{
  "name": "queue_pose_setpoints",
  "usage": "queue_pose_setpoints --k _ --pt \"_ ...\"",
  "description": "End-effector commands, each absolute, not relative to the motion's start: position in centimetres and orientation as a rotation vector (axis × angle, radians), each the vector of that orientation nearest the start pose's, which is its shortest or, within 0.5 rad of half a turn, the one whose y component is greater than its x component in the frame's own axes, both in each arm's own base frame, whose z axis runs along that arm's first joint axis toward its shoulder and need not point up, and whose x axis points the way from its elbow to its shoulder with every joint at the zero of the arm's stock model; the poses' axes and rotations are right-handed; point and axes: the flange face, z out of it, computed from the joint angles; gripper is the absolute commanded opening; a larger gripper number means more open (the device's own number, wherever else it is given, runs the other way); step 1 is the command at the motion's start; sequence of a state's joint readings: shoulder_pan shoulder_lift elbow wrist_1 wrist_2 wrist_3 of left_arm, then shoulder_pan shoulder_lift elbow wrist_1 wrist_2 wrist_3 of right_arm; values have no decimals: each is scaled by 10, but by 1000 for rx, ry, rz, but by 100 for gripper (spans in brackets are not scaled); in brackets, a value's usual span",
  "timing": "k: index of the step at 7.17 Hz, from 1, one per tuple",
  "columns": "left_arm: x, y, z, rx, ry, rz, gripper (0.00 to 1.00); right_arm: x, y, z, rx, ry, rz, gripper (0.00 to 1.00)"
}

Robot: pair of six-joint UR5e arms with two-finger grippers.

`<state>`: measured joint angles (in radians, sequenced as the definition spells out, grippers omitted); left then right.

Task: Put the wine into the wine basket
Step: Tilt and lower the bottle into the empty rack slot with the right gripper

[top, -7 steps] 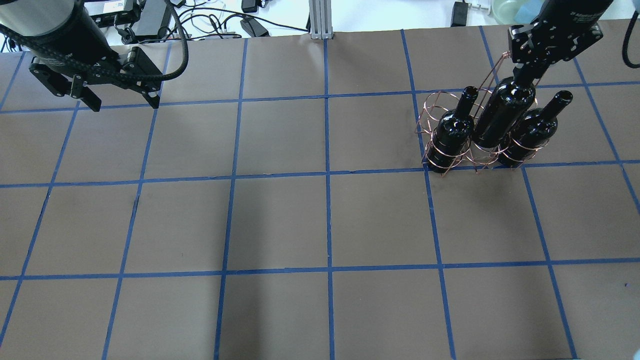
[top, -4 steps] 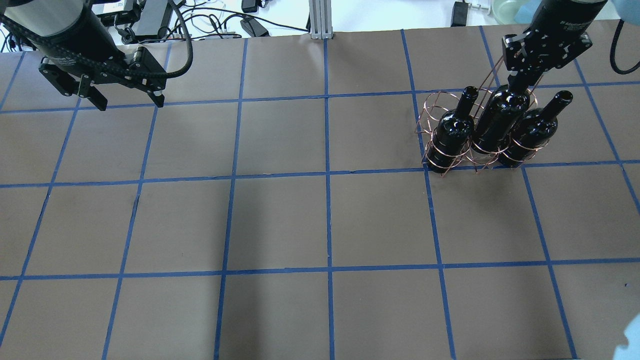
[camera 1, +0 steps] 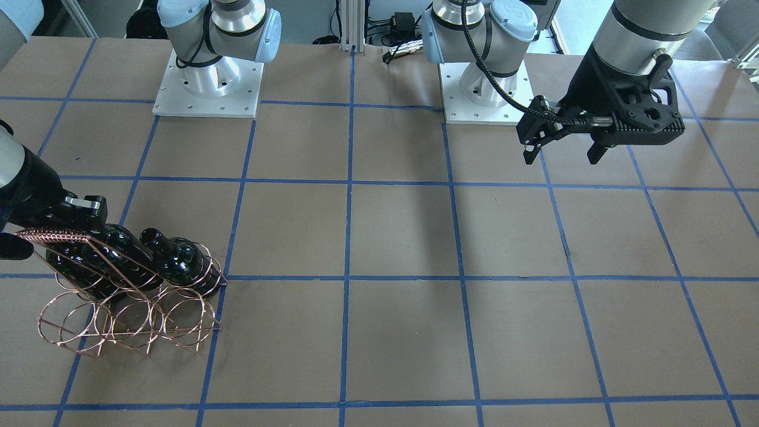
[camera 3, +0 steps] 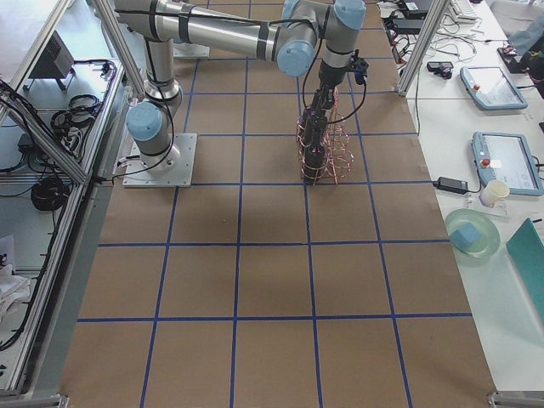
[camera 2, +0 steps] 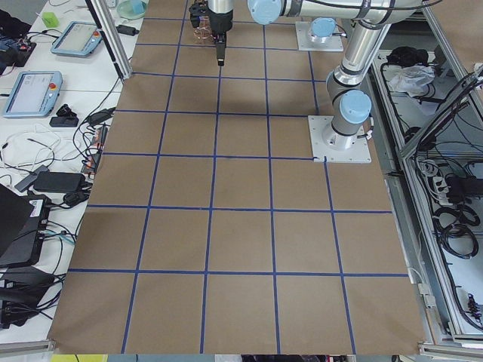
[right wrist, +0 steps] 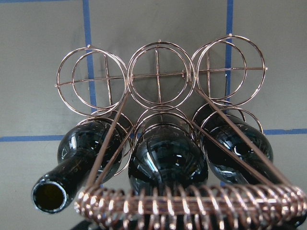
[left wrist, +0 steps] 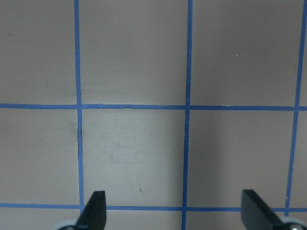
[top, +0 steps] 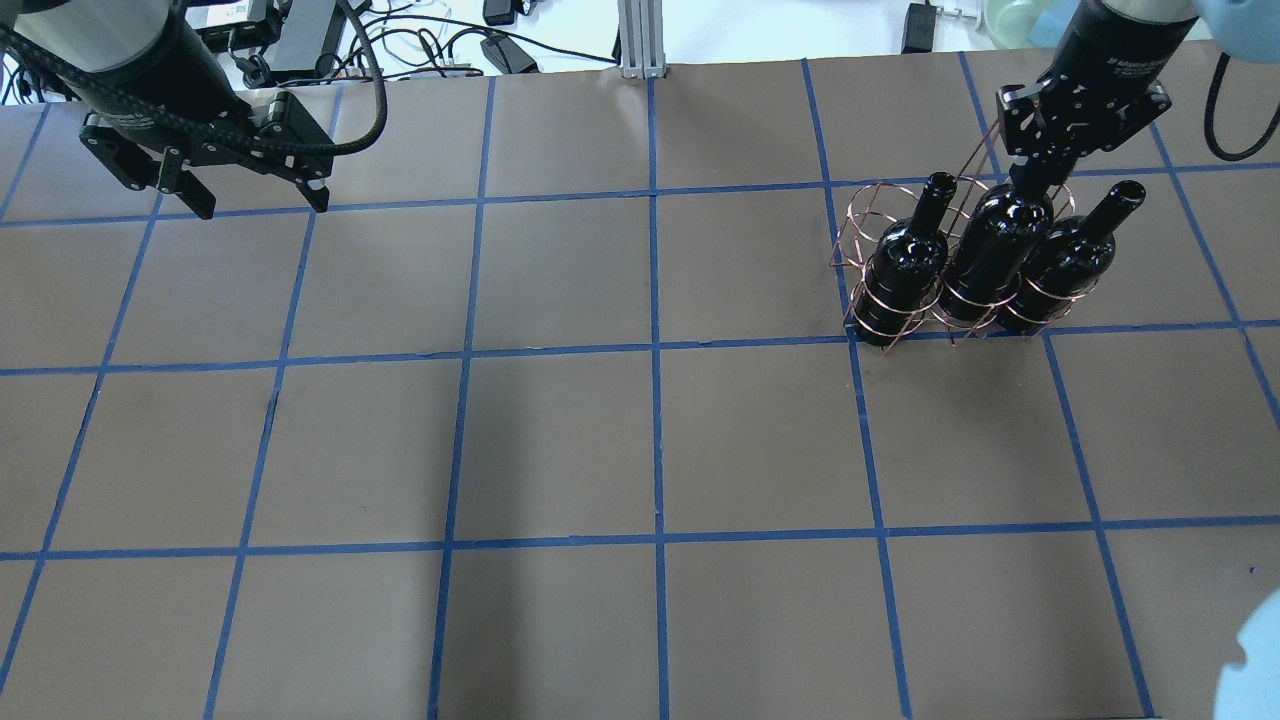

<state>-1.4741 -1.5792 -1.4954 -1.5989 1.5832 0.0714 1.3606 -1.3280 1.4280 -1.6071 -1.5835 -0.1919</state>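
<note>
The copper wire wine basket (top: 870, 215) stands at the table's far right and holds three black bottles in its lower rings. My right gripper (top: 1030, 178) is shut on the neck of the middle wine bottle (top: 992, 258), which rests tilted in the centre ring. The right wrist view shows that bottle (right wrist: 165, 163) under the coil-wrapped top bar (right wrist: 192, 206), with the empty upper rings (right wrist: 158, 74) beyond; my fingers are hidden there. The front view shows the basket (camera 1: 118, 314) at the left. My left gripper (top: 262, 207) is open and empty above the far left of the table, as the left wrist view (left wrist: 173, 206) shows.
Two other bottles (top: 905, 265) (top: 1065, 265) flank the held one. Cables and power bricks (top: 300, 30) and an aluminium post (top: 635, 40) lie past the far edge. A light-blue joint cover of my right arm shows at the lower right corner. Both arm bases (camera 1: 207, 89) (camera 1: 483, 89) stand on the table.
My right gripper has lowered the middle bottle down into the basket's centre ring. My left gripper has drifted slightly to the right and stayed open.
</note>
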Motion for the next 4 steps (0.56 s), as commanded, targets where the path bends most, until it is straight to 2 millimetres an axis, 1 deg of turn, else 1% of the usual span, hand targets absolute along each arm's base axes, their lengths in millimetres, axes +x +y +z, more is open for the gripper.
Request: queue_pose_setpoints --k 1,2,3,4 --pt "-83 -508 518 -34 3123 -53 100 7 -602 424 33 3136 119 0" --pt "-83 -508 518 -32 3123 -53 100 7 -602 423 31 3136 122 0" --pt "-83 -509 518 -32 3125 -60 100 7 -603 415 26 3130 144 0" --pt "-83 -508 518 -32 3124 -58 100 6 -604 406 33 3134 121 0"
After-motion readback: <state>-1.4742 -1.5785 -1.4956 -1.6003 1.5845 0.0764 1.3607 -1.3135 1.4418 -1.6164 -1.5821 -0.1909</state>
